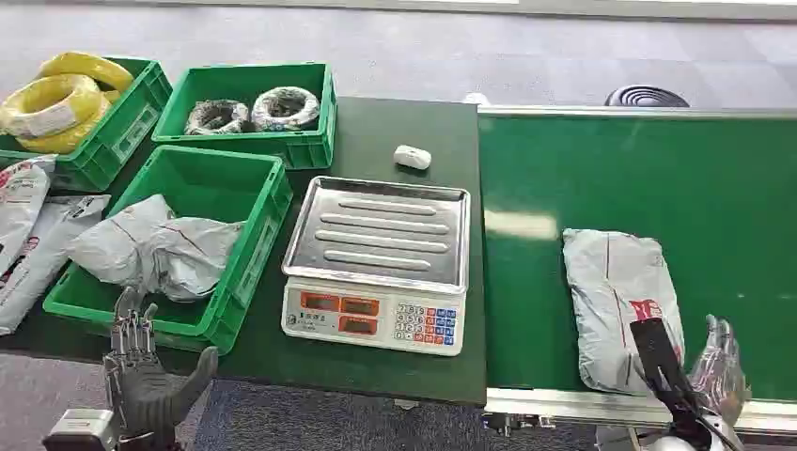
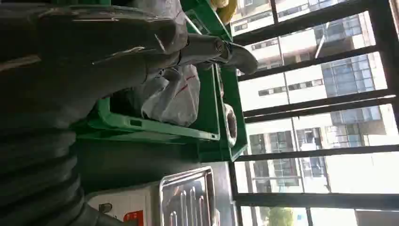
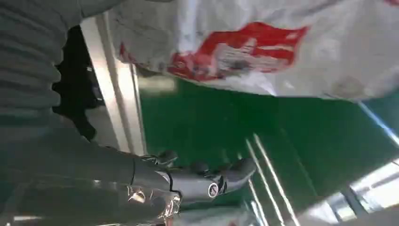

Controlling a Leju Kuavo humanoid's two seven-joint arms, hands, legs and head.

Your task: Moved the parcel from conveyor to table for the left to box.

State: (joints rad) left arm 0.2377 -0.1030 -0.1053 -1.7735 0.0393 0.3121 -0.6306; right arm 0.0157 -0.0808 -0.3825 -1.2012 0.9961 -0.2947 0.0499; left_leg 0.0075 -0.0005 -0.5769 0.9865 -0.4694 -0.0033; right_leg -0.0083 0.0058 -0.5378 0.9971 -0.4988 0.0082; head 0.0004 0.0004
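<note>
The green conveyor [image 1: 658, 178] runs along the right, with the dark table [image 1: 395, 122] to its left. The grey parcel [image 1: 616, 301] lies flat on the belt near its near edge, bearing a red printed mark too blurred to read. On the table, the near-left green box [image 1: 246, 272] holds grey bags, with a scale [image 1: 376, 272] just to its right. The right hand [image 1: 700, 376] hovers beside the parcel's near right corner, fingers spread, grasping nothing. The left hand [image 1: 141, 366] is released, fingers apart, at the box's near edge.
</note>
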